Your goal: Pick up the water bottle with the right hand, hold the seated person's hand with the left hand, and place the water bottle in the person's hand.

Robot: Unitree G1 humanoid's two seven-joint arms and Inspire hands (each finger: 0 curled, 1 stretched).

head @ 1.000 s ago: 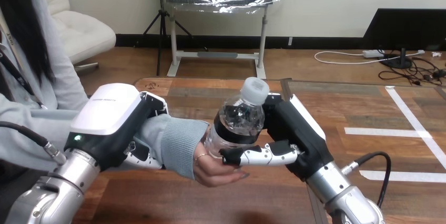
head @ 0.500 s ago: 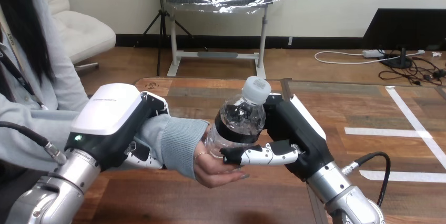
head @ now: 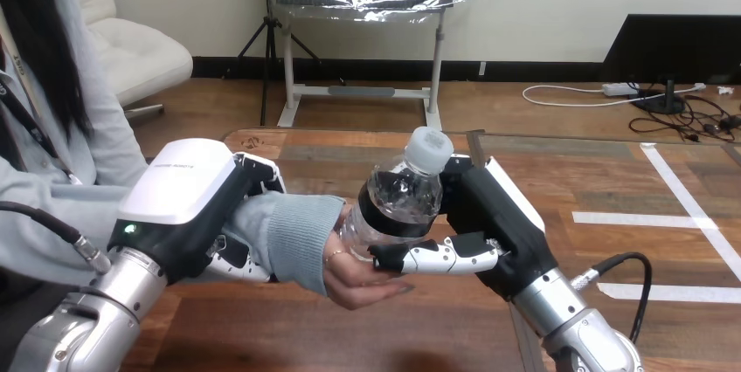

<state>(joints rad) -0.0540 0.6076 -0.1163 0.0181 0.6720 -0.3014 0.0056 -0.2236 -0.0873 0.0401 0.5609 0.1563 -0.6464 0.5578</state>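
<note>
**A:** The left hand [head: 188,193], what is it doing?

**B:** Its fingers are wrapped round the person's wrist [head: 293,237], just behind the grey cuff. The white shell sits on top and the fingers show beneath the sleeve. It steadies the arm above the table [head: 306,337].

**A:** And the person's hand [head: 354,285]?

**B:** It is palm up and loosely cupped, right under the base of the water bottle [head: 398,202]. The base appears to touch the palm, though I can't tell whether it rests its weight there.

**A:** The bottle itself?

**B:** It is off the table, leaning with its cap toward the right. The right hand [head: 489,215] grips it from the right side, thumb [head: 432,257] across the front low down and fingers round the back.

**A:** So which step is this?

**B:** The last, I'd judge: the hand-over. The pick-up and the wrist hold look done, and the bottle is not yet released.

**A:** What does the next move call for?

**B:** Settle the base fully into the palm and let the person's fingers close. Then ease the right hand's fingers open and draw it off rightward without dragging the bottle along.
</note>
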